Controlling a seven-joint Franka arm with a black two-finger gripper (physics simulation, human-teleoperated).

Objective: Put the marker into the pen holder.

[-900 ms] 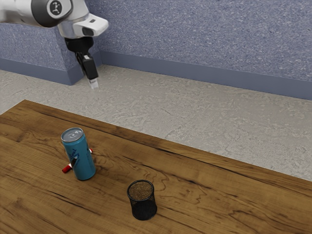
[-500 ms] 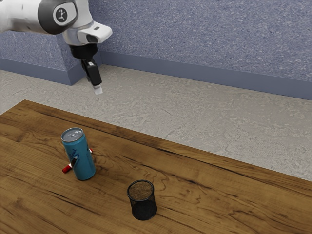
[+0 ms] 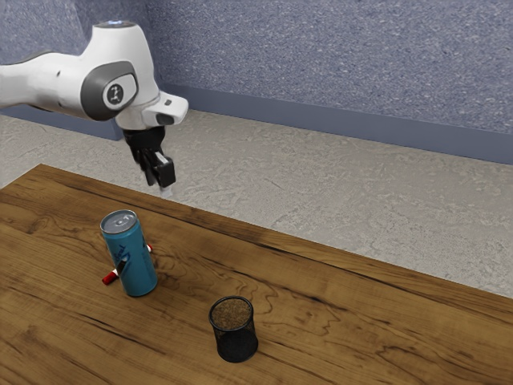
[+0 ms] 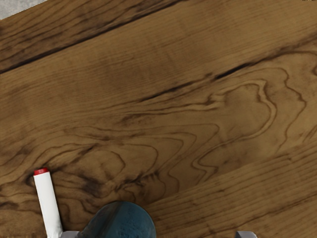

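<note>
"Where's the marker (image 4: 48,203)?"

"Lying on the desk (image 3: 337,321), behind the can (image 3: 135,261) in the exterior view and partly hidden by it. They may be touching; I can't quite tell."

"And the pen holder (image 3: 236,337)?"

"Upright, well apart from the can, toward the exterior view's right."

"The gripper (image 3: 162,189)?"

"Higher than the can, its jaws spread wide."

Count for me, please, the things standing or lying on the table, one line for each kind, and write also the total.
Blue can: 1
Red-and-white marker: 1
Black pen holder: 1
Total: 3
</note>
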